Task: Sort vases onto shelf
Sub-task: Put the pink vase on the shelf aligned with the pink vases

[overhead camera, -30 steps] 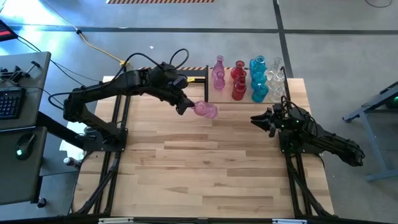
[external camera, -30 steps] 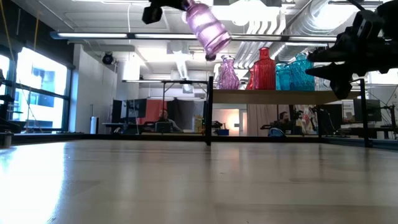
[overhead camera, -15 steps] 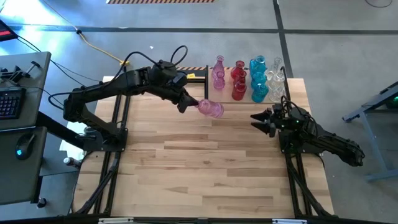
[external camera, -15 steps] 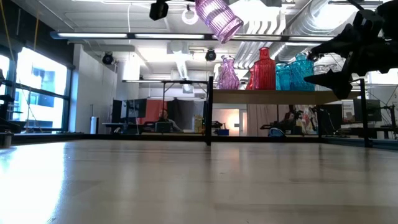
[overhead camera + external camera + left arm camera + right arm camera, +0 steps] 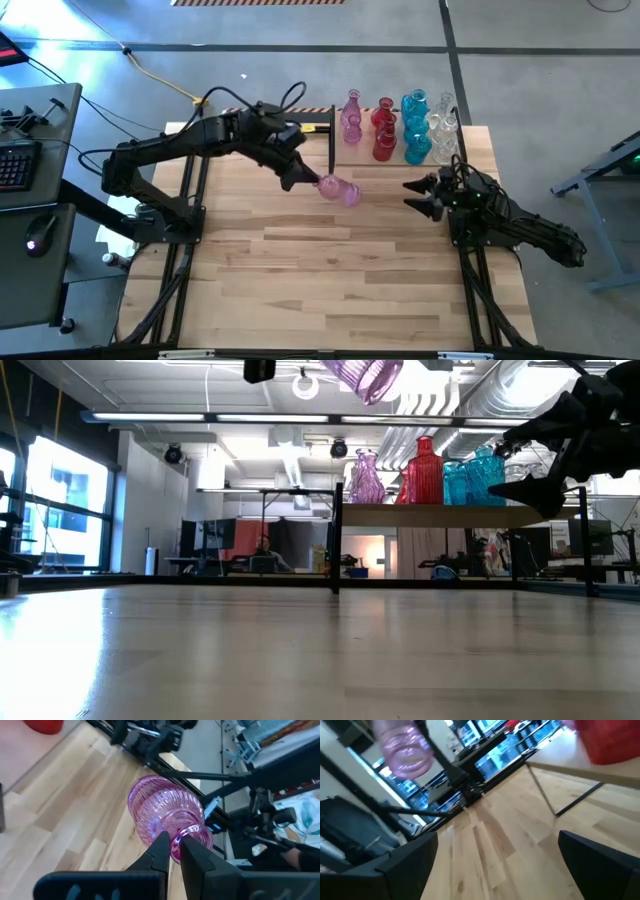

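Note:
My left gripper [image 5: 312,183] is shut on a pink ribbed vase [image 5: 341,190], held high over the table's far middle. In the low view only the vase's body [image 5: 366,374] shows, at the top edge. The shelf [image 5: 430,514] stands at the far edge, just beyond. On it stand pink [image 5: 350,120], red [image 5: 383,130], turquoise-blue [image 5: 415,128] and clear vases [image 5: 443,125] in rows. My right gripper [image 5: 416,197] waits open at the table's right, in front of the shelf, with nothing between its fingers. My left gripper pinches the rim of the vase's mouth [image 5: 176,840] between its two fingers. One finger [image 5: 159,851] lies outside the rim and the other [image 5: 194,855] in front of the opening. The vase is lifted clear and lies tilted, its round body pointing away from the fingers toward the table's right.
A black upright bar [image 5: 331,140] marks the shelf's left end, close to the held vase. The planked tabletop [image 5: 330,270] stretches out toward the near edge. Beyond the table the low view shows a room with desks and seated people.
My left gripper has turned and shifted slightly toward the table's right with the pink vase. The vase's body has swung upward, mostly out of the top of the low view. My right gripper has opened wide and stayed in place.

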`<action>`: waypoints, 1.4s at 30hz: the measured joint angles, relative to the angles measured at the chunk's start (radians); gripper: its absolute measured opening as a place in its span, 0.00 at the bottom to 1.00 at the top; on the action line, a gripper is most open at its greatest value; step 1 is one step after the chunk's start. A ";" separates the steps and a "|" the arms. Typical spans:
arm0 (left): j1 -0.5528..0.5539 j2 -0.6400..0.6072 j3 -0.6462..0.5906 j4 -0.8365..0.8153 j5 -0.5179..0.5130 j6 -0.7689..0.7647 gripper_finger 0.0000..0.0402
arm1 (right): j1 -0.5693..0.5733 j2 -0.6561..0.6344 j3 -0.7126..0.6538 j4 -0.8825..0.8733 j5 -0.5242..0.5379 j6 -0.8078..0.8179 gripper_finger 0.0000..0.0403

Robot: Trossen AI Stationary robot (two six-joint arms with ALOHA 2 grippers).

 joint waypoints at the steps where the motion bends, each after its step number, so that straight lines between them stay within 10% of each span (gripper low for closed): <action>1: -0.004 0.000 0.000 0.000 0.002 0.000 0.04 | 0.000 0.000 0.000 0.000 0.017 0.000 0.98; 18: -0.011 0.000 0.000 -0.002 0.001 0.000 0.04 | 0.000 0.000 0.000 0.134 0.176 0.443 0.98; 42: -0.009 0.000 0.000 -0.002 -0.003 0.002 0.04 | 0.000 0.000 0.104 0.559 0.180 0.473 0.98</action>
